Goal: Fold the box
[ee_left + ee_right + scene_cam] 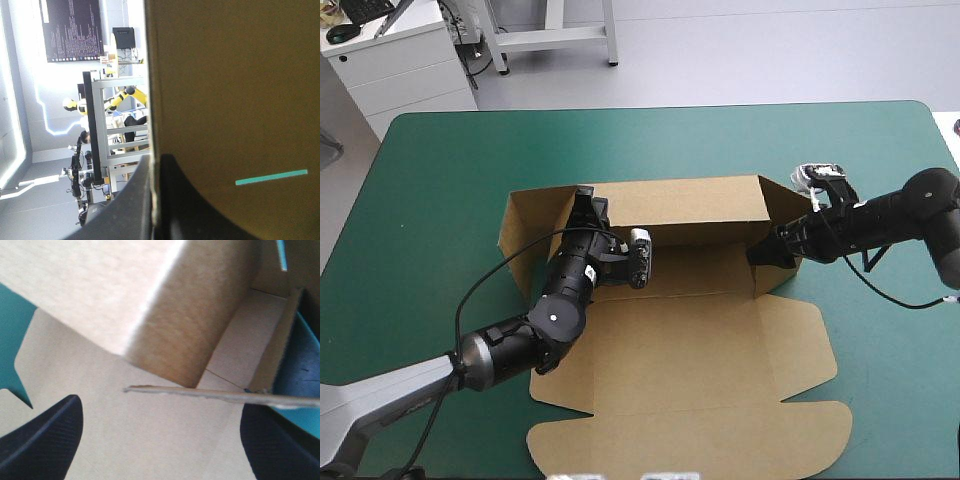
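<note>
1. High view: the brown box (700, 330) lies near the middle of the table (430, 170). Its back wall is raised and its wide lid panel lies flat on the near side. The left gripper (586, 207) is at the left end of the back wall, by the box's left flap. The right gripper (761, 258) is at the box's right end, at the raised side flap.
2. Left wrist view: the left gripper (155, 167) has its black fingers (127, 212) all but closed, with the box's (225, 90) upright board pinched between them. A thin slot (271, 177) in the board shows teal-green.
3. Right wrist view: the right gripper (160, 412) stands with its fingers (45, 445) wide apart. A thin board edge of the box (100, 285) crosses between them. The teal-green cover (10, 340) shows beside the box.
</note>
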Robot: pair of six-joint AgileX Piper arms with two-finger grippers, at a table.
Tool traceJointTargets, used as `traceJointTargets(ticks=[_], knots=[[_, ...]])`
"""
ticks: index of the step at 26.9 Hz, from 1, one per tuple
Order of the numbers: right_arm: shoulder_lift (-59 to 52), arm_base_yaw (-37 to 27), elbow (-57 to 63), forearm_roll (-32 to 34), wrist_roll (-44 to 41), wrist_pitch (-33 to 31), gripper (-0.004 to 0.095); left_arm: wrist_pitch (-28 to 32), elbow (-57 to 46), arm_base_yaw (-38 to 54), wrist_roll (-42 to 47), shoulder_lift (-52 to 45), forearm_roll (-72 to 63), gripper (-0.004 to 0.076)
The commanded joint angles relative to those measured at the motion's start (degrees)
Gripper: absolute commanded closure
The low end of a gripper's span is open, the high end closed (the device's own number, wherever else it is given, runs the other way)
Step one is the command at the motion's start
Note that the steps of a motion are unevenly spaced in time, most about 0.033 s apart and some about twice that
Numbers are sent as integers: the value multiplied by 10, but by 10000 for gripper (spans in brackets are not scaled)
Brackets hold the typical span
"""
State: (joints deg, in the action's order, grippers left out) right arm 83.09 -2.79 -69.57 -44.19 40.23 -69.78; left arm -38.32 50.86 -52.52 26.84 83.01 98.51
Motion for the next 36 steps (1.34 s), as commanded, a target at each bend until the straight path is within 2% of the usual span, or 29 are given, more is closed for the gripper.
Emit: traceJointTargets(ticks=[1, 6, 12, 15, 17, 19, 21, 24, 32, 36], knots=[[-35, 15, -13, -48, -28, -22, 127, -1, 13, -2, -3, -20, 48, 734], [-79, 16, -30, -141, -41, -21, 127, -1, 13, -2, -3, -20, 48, 734], [-92, 16, -100, -136, -69, -17, 126, -1, 13, -2, -3, -20, 48, 734], [-91, 16, -146, -90, -92, 29, 126, -1, 13, -2, -3, -20, 48, 734], [-91, 16, -171, -35, -126, 77, 126, -1, 13, -2, -3, -20, 48, 734], [-87, 16, -195, 47, -183, 114, 126, -1, 13, -2, -3, -20, 48, 734], [-74, 13, -221, 130, -243, 122, 126, -1, 13, -2, -3, -20, 48, 734], [-43, 4, -253, 208, -291, 113, 126, -1, 13, -2, -3, -20, 48, 734], [71, -14, -322, 291, -350, 72, 126, -1, 13, -2, -3, -20, 48, 734], [120, -16, -336, 294, -355, 54, 126, 3, 13, -2, -3, -20, 48, 734]])
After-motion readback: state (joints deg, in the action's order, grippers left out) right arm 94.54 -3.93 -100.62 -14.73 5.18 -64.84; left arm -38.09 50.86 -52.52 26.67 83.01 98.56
